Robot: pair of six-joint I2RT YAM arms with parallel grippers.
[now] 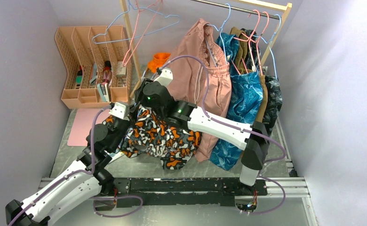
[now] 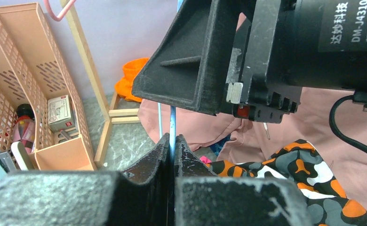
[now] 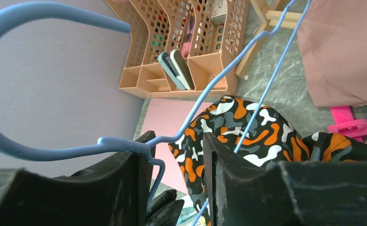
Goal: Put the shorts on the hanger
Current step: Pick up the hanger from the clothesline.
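Note:
The shorts [image 1: 163, 136], in an orange, black, white and grey blotch print, lie bunched on the table under both arms; they also show in the right wrist view [image 3: 228, 127]. My left gripper [image 2: 174, 139] is shut on a thin wire of the light-blue hanger [image 2: 172, 125], which rises straight up between its fingers. Just above it, my right gripper [image 3: 177, 139] stands open around the hanger [image 3: 54, 150] at its neck. The twisted joint rests against the left finger and the other finger stands apart from it. The hook curves away to the left. In the top view the arms hide the hanger.
An orange file organizer [image 1: 94, 66] stands at the back left, with a pink mat [image 1: 85, 125] in front of it. A wooden rack [image 1: 247, 7] carries a dusty-pink garment [image 1: 200, 61], a blue print garment [image 1: 243, 103] and spare hangers [image 1: 139, 23]. A pink clip [image 3: 348, 125] lies on the table.

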